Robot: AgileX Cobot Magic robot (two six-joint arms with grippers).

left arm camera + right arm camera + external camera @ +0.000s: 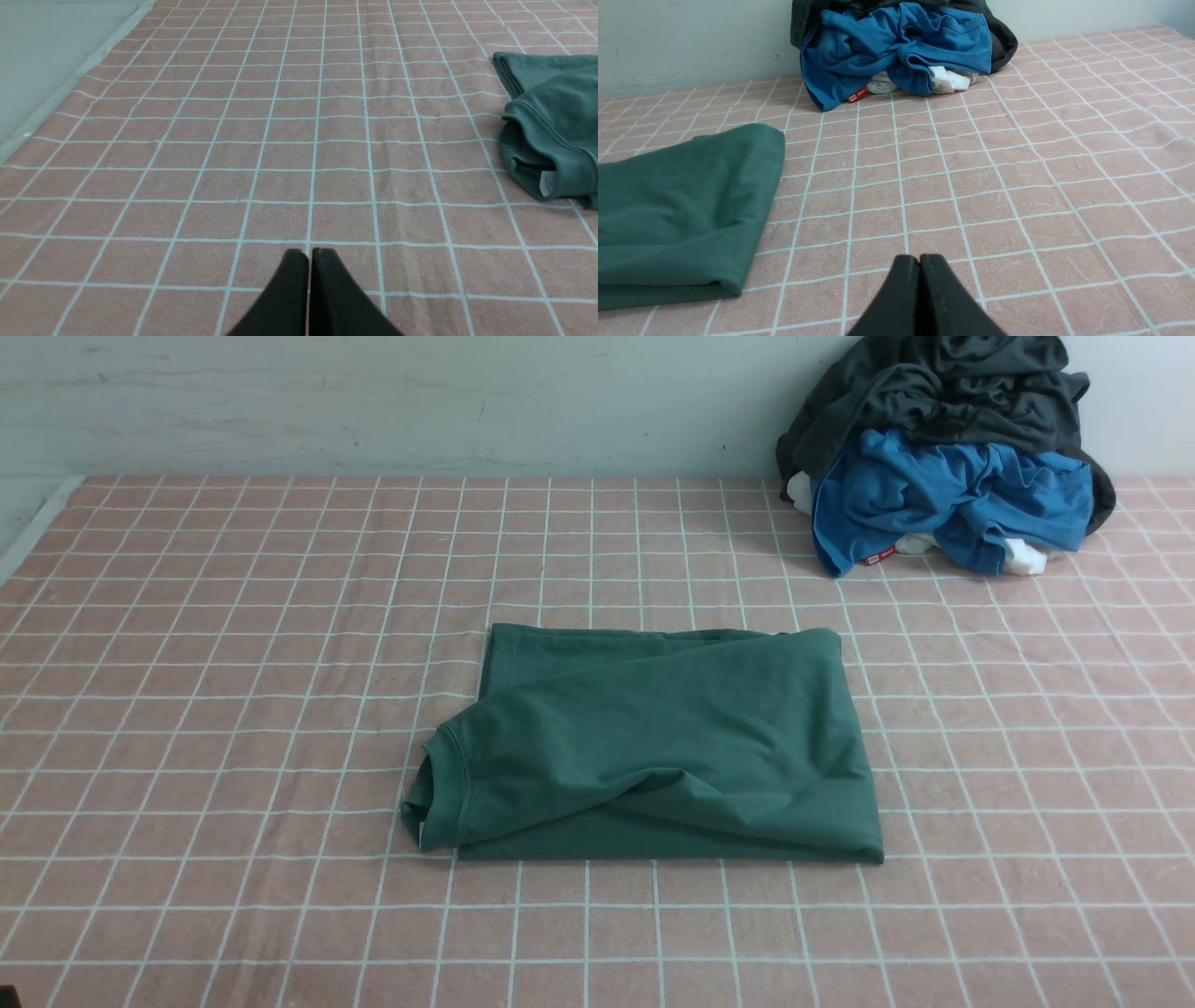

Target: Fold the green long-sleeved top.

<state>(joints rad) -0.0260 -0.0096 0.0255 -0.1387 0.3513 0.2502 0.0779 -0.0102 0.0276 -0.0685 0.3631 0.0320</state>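
So the dark green cotton long-sleeved top is sitting as a folded, roughly rectangular bundle in the middle of the pink checked cloth-covered table, well apart from the pile of other clothes by the wall: a bright blue crumpled garment with a dark grey-black garment heaped over it.

Handling-wise, my guess is it's soft, floppy and fairly light, with zero stiffness, so any pinch only lifts the layer it catches and the rest drapes or slides. It looks grippy enough, being cotton on cloth. The ribbed neck edge pokes out at the near corner of the top on the robot's left, with a white label just visible inside (best seen from the left wrist). If it needs tidying, I'd grab at that thick neck seam or a stacked folded edge, not the smooth middle.

The left gripper has its jaws pressed together, holding nothing, hovering over bare table well off the neck side of the top. The right gripper is the same deal, closed and empty, near the top's opposite folded edge but not touching it.
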